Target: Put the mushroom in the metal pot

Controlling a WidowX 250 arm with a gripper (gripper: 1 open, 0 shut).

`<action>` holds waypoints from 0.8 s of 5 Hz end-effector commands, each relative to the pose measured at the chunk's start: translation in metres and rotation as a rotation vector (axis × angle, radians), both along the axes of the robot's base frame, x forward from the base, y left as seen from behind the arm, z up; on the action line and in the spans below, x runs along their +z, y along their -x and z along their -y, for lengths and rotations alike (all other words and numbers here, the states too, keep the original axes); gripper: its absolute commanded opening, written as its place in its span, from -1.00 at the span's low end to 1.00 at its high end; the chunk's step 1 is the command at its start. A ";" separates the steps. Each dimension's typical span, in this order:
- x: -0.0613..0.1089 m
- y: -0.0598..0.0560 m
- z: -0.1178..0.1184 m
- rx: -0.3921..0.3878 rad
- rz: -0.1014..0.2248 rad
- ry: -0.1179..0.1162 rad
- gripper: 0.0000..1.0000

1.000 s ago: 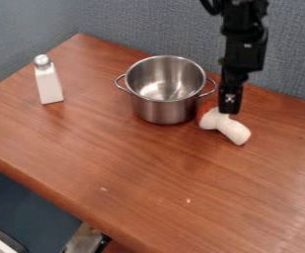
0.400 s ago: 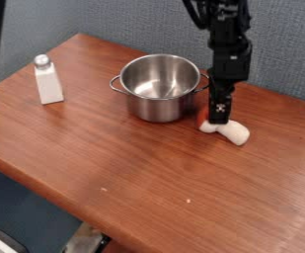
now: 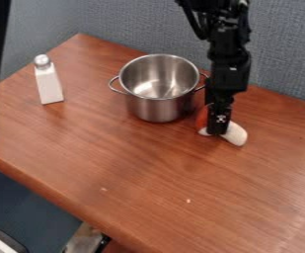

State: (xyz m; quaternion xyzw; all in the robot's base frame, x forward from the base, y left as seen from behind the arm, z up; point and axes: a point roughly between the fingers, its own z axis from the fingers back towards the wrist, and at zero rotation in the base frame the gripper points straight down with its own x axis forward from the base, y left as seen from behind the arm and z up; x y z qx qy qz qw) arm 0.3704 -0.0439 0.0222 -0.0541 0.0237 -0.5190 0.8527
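No brand, label or readable writing is showing on any item at this resolution; the small white bottle [image 3: 48, 82] is presenting a plain face under its grey cap.

The gripper [image 3: 217, 122] is pointing straight down and standing low over the wooden table [image 3: 128, 168], with its jaws released and spread wide. Nothing is being grasped. The black fingers [image 3: 219, 113] are reaching down to the mushroom [image 3: 229, 130], which is lying on its side on the table directly beneath and slightly to the right of the fingertips. The cream stem is pointing away to the lower right; the cap end is sitting under the fingers and is mostly hidden by them. Whether the fingers are touching the mushroom cannot be told.

The metal pot [image 3: 160, 87] is standing upright just to the left of the gripper, its near rim close beside the arm. Its interior is showing only bare steel. One side handle is facing left, away from the gripper.

The white bottle is standing upright well to the left of the gripper, beyond the pot.

The far table edge is running diagonally just behind the gripper. To the front and lower left of the gripper, a broad stretch of bare wood is extending to the near table edge. To the right, open tabletop is continuing to the frame border.
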 end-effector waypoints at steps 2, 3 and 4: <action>0.004 0.008 -0.008 -0.166 0.048 0.008 1.00; 0.002 0.013 -0.015 -0.246 0.050 0.011 -1.00; 0.005 0.018 -0.016 -0.326 0.047 0.012 -1.00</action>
